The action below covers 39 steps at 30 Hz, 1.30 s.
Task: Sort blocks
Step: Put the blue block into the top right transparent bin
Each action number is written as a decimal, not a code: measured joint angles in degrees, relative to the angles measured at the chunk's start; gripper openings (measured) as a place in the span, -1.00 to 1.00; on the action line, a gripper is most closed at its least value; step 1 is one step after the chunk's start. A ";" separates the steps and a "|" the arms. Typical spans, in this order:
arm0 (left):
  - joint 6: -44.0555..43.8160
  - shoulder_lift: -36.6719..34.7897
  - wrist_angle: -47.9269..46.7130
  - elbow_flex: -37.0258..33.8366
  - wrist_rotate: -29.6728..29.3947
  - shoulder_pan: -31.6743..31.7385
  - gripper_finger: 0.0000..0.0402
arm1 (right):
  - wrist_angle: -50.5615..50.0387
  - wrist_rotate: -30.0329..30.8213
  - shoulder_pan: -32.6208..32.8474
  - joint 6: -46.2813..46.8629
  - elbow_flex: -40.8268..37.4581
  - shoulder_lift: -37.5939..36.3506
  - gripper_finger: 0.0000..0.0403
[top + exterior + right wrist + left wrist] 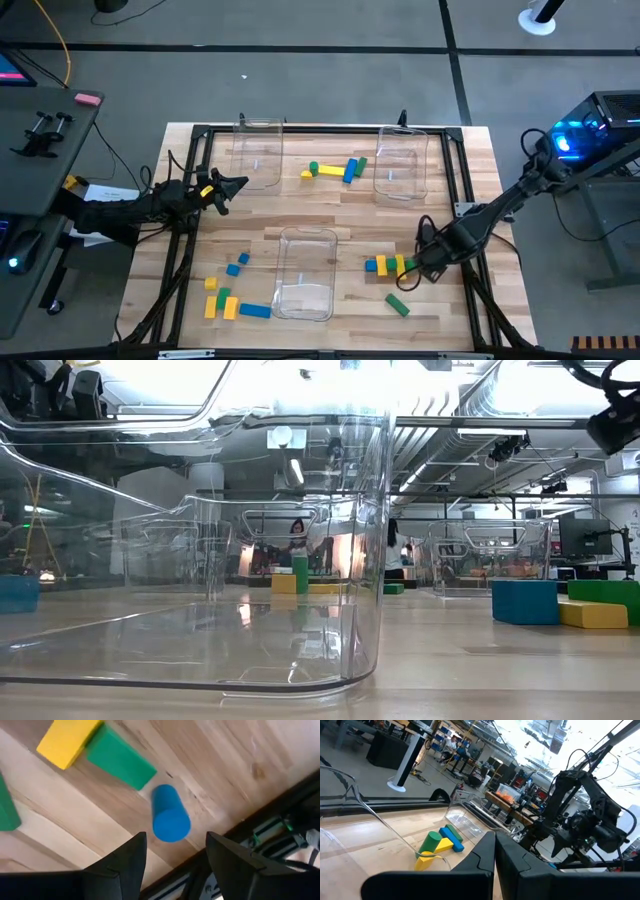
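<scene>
Blocks lie in three groups on the wooden table. A green, yellow and blue group (335,170) sits between the two far bins. A blue, yellow and green row (388,265) lies on the right, with one green bar (397,305) nearer. Several blue, yellow and green blocks (228,292) lie near left. My right gripper (420,265) (175,837) hangs open just over the right row, and a blue round block (170,815) stands on its end just ahead of the gap, untouched. My left gripper (235,185) (495,857) is shut above the table's left side, with nothing between its fingers.
Three clear plastic bins stand on the table: far left (258,155), far right (400,160) and near centre (305,272), the last filling the low view (200,560). A black frame rail (460,170) runs along the table's edges. Bare wood lies mid-table.
</scene>
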 joint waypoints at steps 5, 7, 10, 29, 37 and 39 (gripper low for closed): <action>0.00 0.00 0.00 0.00 0.00 -0.01 -1.00 | 0.32 -0.07 -0.52 5.16 -0.27 -2.06 0.00; 0.00 0.00 0.00 0.00 0.00 0.01 -1.00 | -0.02 -0.27 -0.52 7.38 -0.31 -2.06 0.00; 0.01 0.00 0.00 0.00 0.00 -0.01 -1.00 | -0.35 -1.15 -0.52 11.15 -0.31 -2.05 0.00; 0.00 0.00 -0.02 0.00 0.02 -0.01 -1.00 | 8.74 -0.33 -0.37 26.12 -7.54 -1.88 0.00; 0.00 0.00 0.00 0.00 0.00 -0.01 -1.00 | 8.90 -0.57 -0.39 26.95 -7.55 -1.98 0.00; 0.00 0.00 0.00 0.00 0.00 0.01 -1.00 | 8.92 -3.53 -0.39 28.83 -7.55 -1.98 0.00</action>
